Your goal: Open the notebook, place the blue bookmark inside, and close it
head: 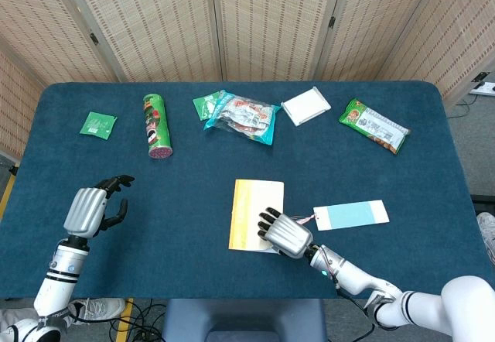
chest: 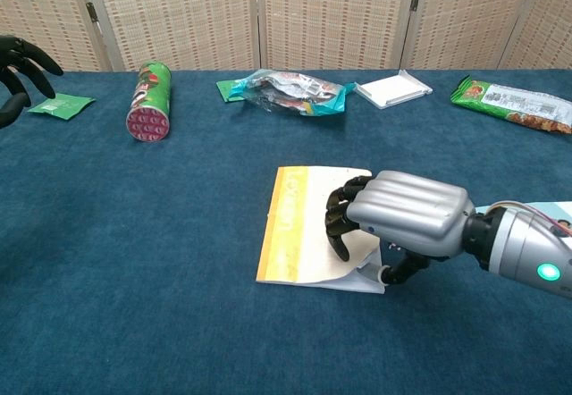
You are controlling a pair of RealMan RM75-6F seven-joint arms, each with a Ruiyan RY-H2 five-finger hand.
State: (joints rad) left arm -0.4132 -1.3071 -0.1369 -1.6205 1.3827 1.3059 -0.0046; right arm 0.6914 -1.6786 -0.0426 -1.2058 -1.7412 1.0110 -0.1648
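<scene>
Head view: The notebook (head: 256, 214) lies flat on the blue table (head: 193, 187), near the front edge and slightly right of centre, with its yellow spine strip on the left. The right hand (head: 284, 232) rests on the notebook's lower right corner, fingers (head: 267, 220) bent down onto the cover. The blue bookmark (head: 352, 214) lies flat just to the right of the notebook, apart from it, with the white end toward the hand. The left hand (head: 94, 207) is held above the front left part of the table, fingers loosely curled and apart, holding nothing. Along the far side lie a green packet (head: 98, 124), a snack can (head: 157, 125) on its side, a pile of snack bags (head: 241, 114), a white box (head: 305, 106) and a green snack bag (head: 374, 125).

Chest view: The right hand (chest: 402, 219) covers the right half of the notebook (chest: 299, 225). Its dark fingertips (chest: 338, 225) press on the cover, and the thumb sits at the lower right corner, where the cover edge is lifted and curled off the pages beneath. The rest of the notebook is closed. Only the dark fingers of the left hand (chest: 18, 64) show at the left edge, spread apart, above the green packet (chest: 61, 105).
</scene>
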